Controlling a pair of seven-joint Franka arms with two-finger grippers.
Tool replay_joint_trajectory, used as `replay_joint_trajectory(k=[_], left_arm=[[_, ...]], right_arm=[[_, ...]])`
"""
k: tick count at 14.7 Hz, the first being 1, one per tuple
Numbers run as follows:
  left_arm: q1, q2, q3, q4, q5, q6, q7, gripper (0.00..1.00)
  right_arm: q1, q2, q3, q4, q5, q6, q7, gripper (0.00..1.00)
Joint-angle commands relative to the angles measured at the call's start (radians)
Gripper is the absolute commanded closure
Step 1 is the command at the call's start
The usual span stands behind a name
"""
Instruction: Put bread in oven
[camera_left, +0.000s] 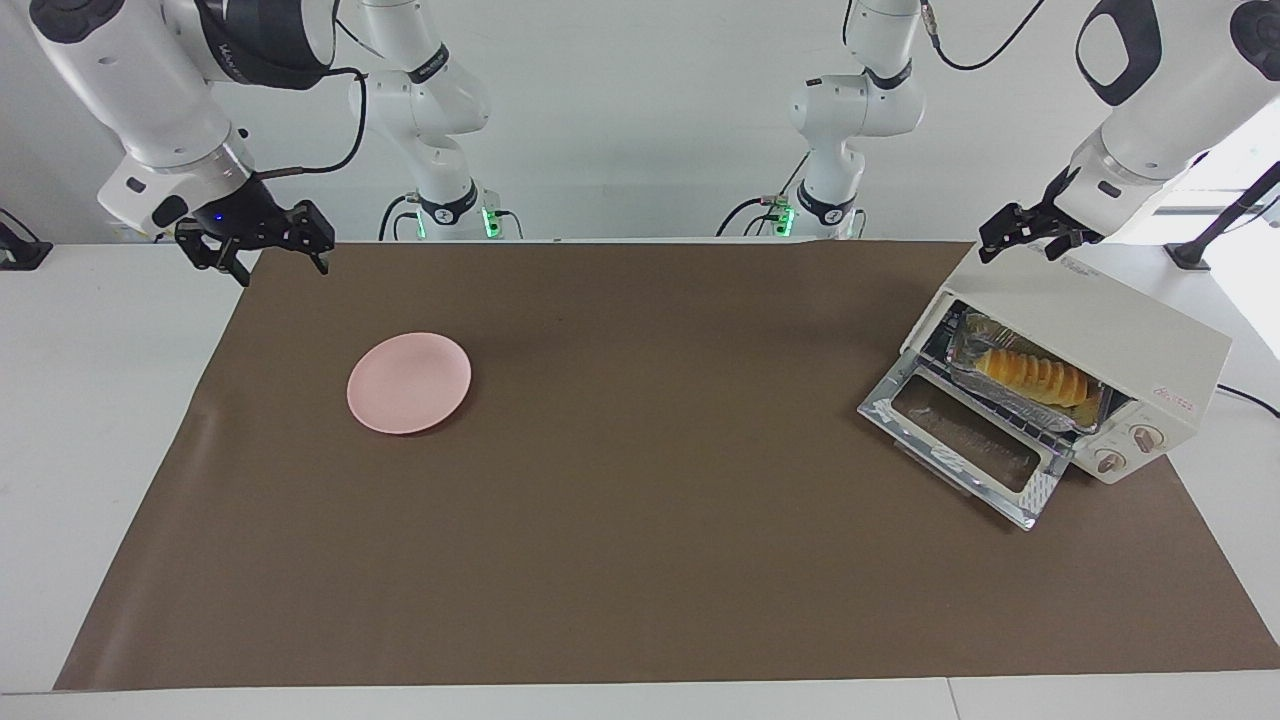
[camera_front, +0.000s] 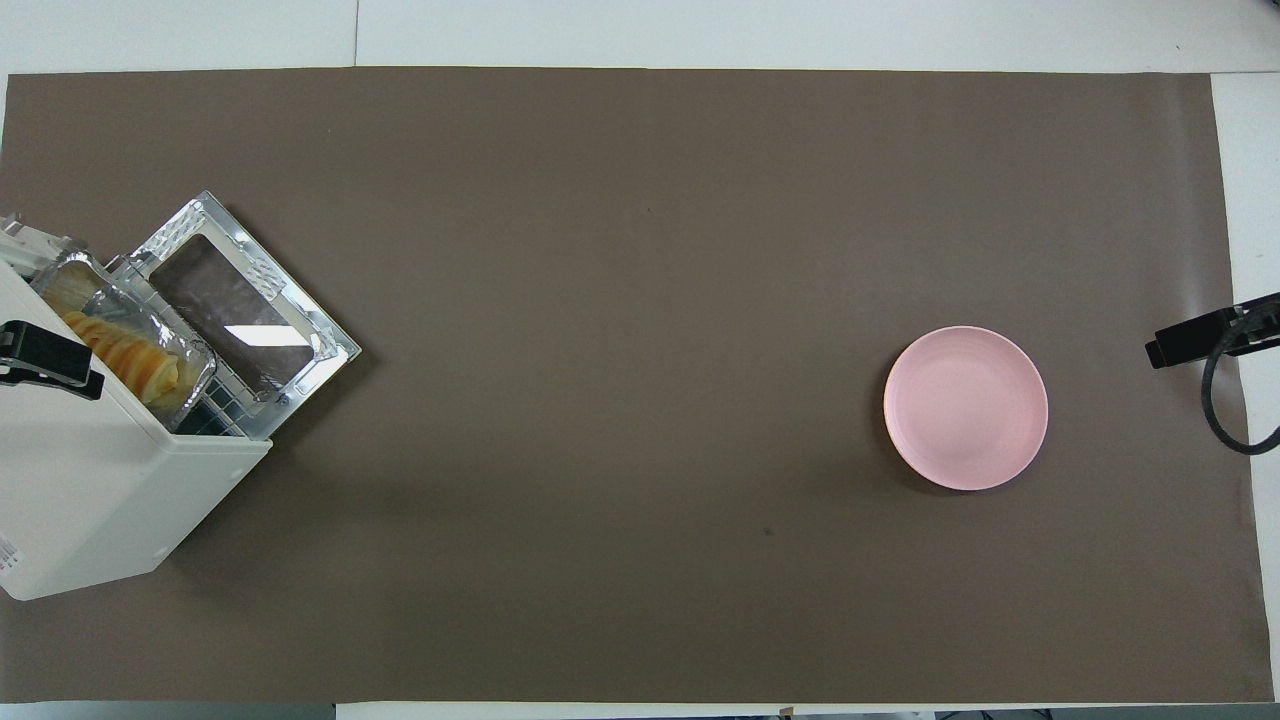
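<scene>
Mostly plain, going across the facing view. At ten o'clock the right hand (camera_left: 268, 252) hangs released over the mat's (camera_left: 640, 560) corner; overhead, only its tip and a cable loop show at the edge. A pink plate (camera_left: 409, 383) lies bare on the mat. At three o'clock the oven (camera_left: 1120, 330) stands with its door (camera_left: 962, 443) dropped open; the bread (camera_left: 1032, 376) sits inside in a foil tray (camera_left: 965, 362), partly roofed by the oven from overhead. The left hand (camera_left: 1022, 238) hangs released over the oven's top, cut off overhead.
</scene>
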Motion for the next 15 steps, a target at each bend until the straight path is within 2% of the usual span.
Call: replay_joint_trajectory(k=[1, 6, 9, 15], left_arm=[[0.017, -0.012, -0.026, -0.013, 0.022, 0.022, 0.015, 0.0], [0.007, 0.017, -0.032, 0.036, 0.019, 0.041, 0.031, 0.0], [0.004, 0.019, -0.073, 0.036, 0.014, 0.047, 0.018, 0.0], [0.005, 0.019, -0.079, 0.033, -0.007, 0.062, 0.003, 0.0]], right_arm=[[-0.014, -0.026, 0.014, -0.028, -0.011, -0.003, -0.012, 0.0], [-0.014, -0.026, 0.014, -0.028, -0.011, -0.002, -0.012, 0.0], [-0.014, -0.026, 0.014, -0.028, -0.011, -0.002, -0.012, 0.0], [-0.014, -0.026, 0.014, -0.028, -0.011, -0.003, -0.012, 0.0]])
